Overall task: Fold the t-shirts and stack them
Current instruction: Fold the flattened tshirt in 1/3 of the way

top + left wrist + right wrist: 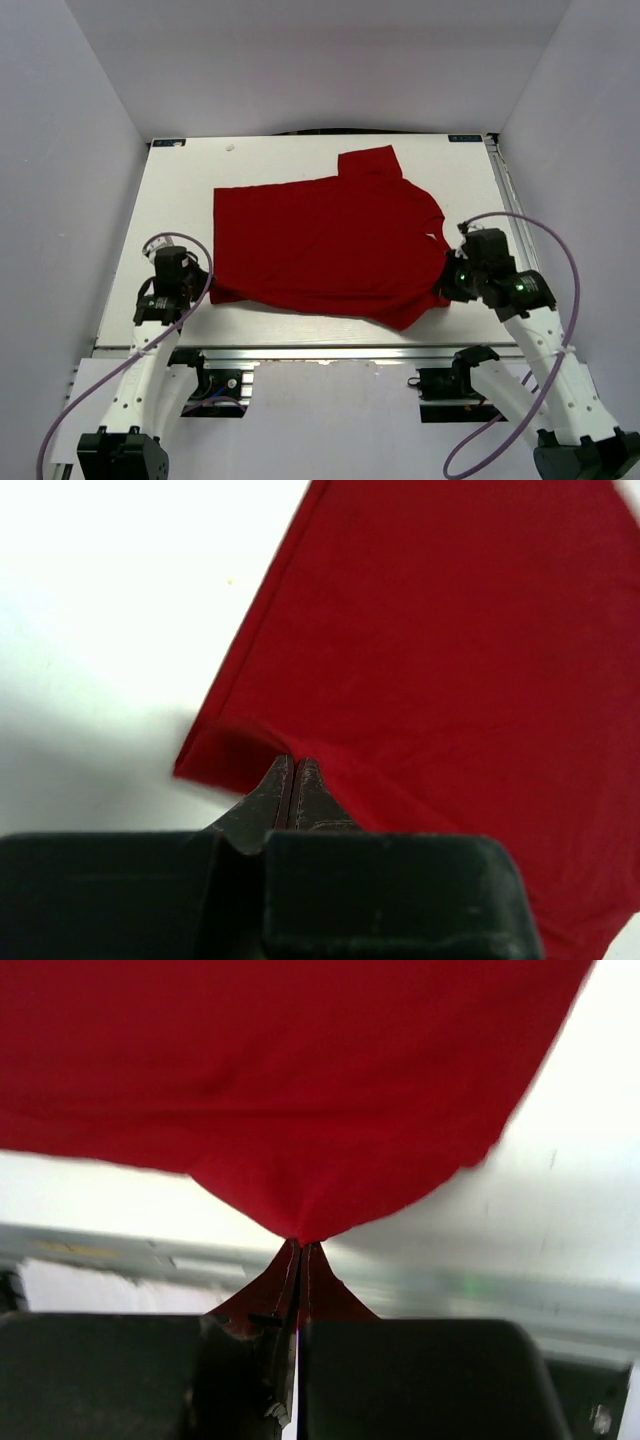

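Jaws of the left gripper [291, 762] are pressing fully together on the near hem corner of the t-shirt [330, 240], where the cloth is puckering into a small raised fold at the tips. The jaws of the right gripper [302, 1243] are likewise clamping tight on a pinch of fabric at the near sleeve side, drawing it into a taut peak that is hanging clear of the desk [180, 190] by its near edge. The t-shirt is lying spread across the middle of the desk, turned sideways, its hem facing the left edge, its neck opening facing the right edge and one short sleeve pointing toward the far edge. It is showing as plain bright red with no print, mostly flat with a few shallow creases. Judging from how it is draping and peaking, the fabric is behaving as light, soft and limp: it is likely going to sag between the holds, follow whatever is pulling it, and slide easily over the smooth white surface rather than keep any shape. Being far wider than either gripper, it is best taken at two well-separated points along one edge, at corners or seams where doubled cloth is giving a thin pinch more to bite on. Both holds are looking shallow enough that a sharp tug is risking a slip.
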Controlling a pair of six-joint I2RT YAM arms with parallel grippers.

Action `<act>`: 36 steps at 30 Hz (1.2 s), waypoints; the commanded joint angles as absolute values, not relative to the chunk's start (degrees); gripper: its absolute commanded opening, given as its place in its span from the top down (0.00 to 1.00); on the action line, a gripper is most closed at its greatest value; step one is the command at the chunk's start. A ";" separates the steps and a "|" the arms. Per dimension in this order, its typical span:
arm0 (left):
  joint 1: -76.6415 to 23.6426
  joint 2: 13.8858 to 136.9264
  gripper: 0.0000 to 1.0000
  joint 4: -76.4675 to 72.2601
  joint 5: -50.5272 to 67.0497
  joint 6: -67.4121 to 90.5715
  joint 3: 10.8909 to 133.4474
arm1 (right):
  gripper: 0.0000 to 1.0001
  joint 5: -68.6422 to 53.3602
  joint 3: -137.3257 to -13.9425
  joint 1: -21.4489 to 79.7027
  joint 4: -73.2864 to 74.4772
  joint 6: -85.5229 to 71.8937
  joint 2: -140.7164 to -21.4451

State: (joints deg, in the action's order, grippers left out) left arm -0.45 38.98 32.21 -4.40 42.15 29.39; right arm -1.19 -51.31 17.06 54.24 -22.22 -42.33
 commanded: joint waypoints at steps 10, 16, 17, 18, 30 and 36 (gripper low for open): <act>-0.09 39.55 1.00 36.29 -6.23 47.19 24.79 | 1.00 -1.41 -43.25 17.23 53.28 -25.32 -46.93; -0.09 38.50 1.00 38.58 -10.89 49.83 25.14 | 1.00 -0.26 -44.20 17.23 46.94 -23.47 -54.83; -0.09 37.71 1.00 38.58 -11.16 50.27 25.14 | 1.00 0.35 -44.90 17.23 46.15 -23.12 -57.11; -0.09 37.18 1.00 38.41 -11.25 50.45 24.96 | 1.00 1.74 -45.61 17.23 44.75 -22.25 -58.26; -0.09 42.96 1.00 36.39 -13.97 48.69 30.94 | 1.00 5.98 -56.77 17.14 37.53 -19.34 -72.68; -0.17 46.23 1.00 33.40 -14.33 48.87 30.41 | 1.00 5.19 -60.46 17.14 34.72 -18.81 -77.69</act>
State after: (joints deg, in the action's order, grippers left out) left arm -0.45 45.76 35.68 -12.45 49.28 29.26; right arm 4.67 -56.66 17.06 38.13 -20.03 -76.14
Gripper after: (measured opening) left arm 0.009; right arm 0.008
